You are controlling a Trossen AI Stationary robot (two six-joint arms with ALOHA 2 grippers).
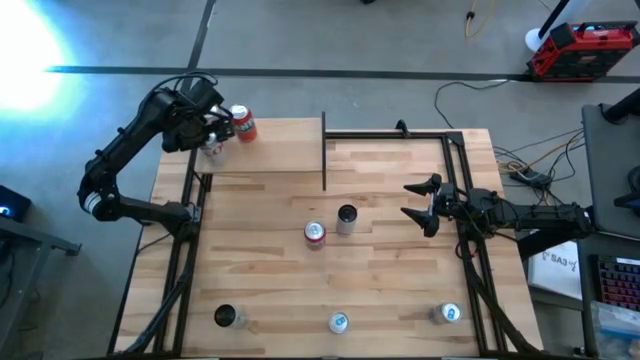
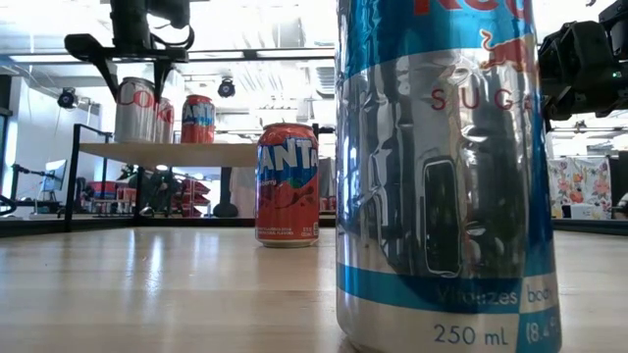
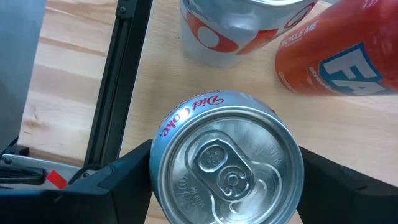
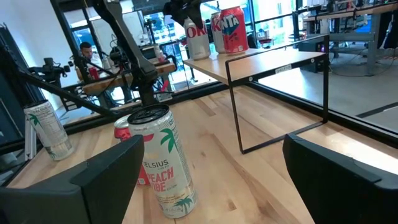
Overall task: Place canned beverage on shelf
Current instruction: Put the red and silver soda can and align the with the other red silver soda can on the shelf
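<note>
The shelf (image 1: 280,145) is a pale board on a thin black frame at the table's far left, also seen in the low view (image 2: 186,154). My left gripper (image 1: 212,140) is above its left end, shut on a silver Diet Coke can (image 3: 227,165). Beside that can, a silver-and-orange can (image 3: 239,28) and a red Fanta can (image 1: 243,124) stand on the board. My right gripper (image 1: 425,205) waits open at the table's right side, pointing level at a Celsius can (image 4: 165,162). My left gripper pinches the Diet Coke can's side wall (image 3: 155,168) just below its rim, one finger (image 3: 121,186) on each side. The fingers come from above, pointing steeply down. The can is upright, its base (image 2: 134,139) at the shelf board; whether it rests there I cannot tell.
On the table stand a red Fanta can (image 1: 315,234) and the dark-topped Celsius can (image 1: 346,217) at the middle. Near the front edge are three more cans (image 1: 228,317), (image 1: 338,322), (image 1: 448,314). A Red Bull can (image 2: 442,176) fills the low view. Black frame bars (image 1: 455,180) run along the table's sides.
</note>
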